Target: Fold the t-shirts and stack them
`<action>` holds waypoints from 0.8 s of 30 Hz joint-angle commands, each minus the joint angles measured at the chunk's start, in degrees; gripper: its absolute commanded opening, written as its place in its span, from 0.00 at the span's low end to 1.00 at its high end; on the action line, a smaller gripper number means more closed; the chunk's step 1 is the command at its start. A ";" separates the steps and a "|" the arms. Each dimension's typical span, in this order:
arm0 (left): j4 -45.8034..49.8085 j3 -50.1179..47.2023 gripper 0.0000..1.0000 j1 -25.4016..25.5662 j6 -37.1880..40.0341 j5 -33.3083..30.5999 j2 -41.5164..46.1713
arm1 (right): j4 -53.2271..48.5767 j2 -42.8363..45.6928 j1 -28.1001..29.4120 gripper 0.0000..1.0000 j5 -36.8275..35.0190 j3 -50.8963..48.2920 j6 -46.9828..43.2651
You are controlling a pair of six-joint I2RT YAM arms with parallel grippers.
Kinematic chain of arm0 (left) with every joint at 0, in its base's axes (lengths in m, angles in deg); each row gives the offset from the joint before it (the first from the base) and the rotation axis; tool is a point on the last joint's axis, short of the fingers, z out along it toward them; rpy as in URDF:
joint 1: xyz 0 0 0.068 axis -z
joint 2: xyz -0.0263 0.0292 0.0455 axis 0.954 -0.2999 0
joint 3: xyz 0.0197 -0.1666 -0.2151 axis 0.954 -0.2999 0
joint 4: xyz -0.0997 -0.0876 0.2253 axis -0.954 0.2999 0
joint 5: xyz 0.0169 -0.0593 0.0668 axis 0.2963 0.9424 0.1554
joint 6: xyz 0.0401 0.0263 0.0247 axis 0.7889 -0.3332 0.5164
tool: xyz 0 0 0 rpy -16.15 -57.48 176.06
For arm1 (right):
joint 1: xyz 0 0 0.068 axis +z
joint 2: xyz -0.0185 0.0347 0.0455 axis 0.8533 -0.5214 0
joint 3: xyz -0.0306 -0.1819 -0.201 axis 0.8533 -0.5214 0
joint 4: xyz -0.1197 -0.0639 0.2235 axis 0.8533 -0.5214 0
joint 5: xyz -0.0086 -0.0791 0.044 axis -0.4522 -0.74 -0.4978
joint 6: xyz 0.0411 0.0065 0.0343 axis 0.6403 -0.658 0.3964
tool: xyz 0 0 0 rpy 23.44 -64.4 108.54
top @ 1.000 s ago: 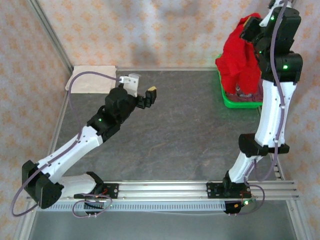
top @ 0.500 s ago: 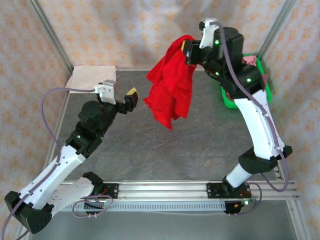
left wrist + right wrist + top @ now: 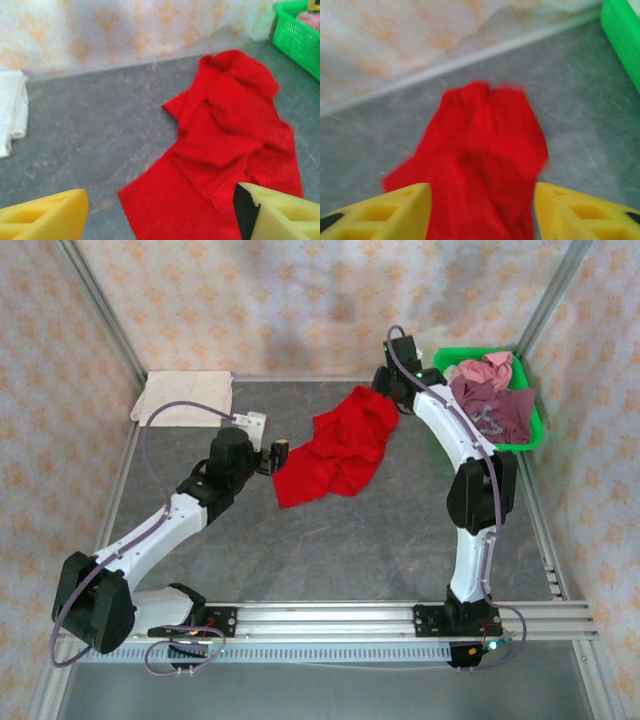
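A: While the red shirt (image 3: 338, 448) lies crumpled mid-desk (image 3: 330, 540), the left tool (image 3: 279, 451) hangs open beside its left edge, empty.
B: And the right tool (image 3: 386, 393) sits at its far end, jaws apart, gripping nothing.

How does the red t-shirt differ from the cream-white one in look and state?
Colour: the red t-shirt is bright red, the cream-white t-shirt is pale. State: the red one lies crumpled and unfolded; the cream-white one is folded into a flat rectangle. Place: the red one is near the middle of the table, the cream-white one in its far left corner. Both are cloth lying on the table, outside the green basket.
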 commanded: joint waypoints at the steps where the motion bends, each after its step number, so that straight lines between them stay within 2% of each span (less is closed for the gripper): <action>1: 2.34 -2.76 0.78 0.09 -2.38 4.23 -0.30 | 6.21 9.86 2.51 0.63 0.28 -8.83 -2.44; 6: 9.40 -4.82 0.77 3.43 -2.90 3.10 -4.62 | 10.90 12.92 5.42 0.61 7.19 -21.41 -12.28; 9: 7.78 -6.53 0.73 3.78 -6.75 5.82 -7.98 | 9.52 9.70 7.20 0.60 7.53 -21.68 -13.84; 13: 8.02 -7.03 0.67 4.45 -10.14 5.28 -12.26 | 11.71 5.83 9.20 0.60 8.27 -20.66 -15.87; 17: 5.14 -7.81 0.65 4.48 -10.80 5.39 -15.48 | 8.31 -1.98 10.16 0.63 4.35 -12.09 -17.70; 22: 1.13 -7.28 0.54 4.46 -11.46 6.32 -20.34 | 1.02 -14.01 10.26 0.63 -1.10 1.34 -18.91; 23: 0.42 -7.32 0.49 4.47 -11.67 6.61 -21.13 | -0.50 -15.98 10.27 0.61 -2.93 3.76 -18.76; 24: -0.29 -7.36 0.40 4.49 -11.75 6.89 -21.88 | -1.47 -17.54 10.33 0.60 -4.34 5.56 -18.75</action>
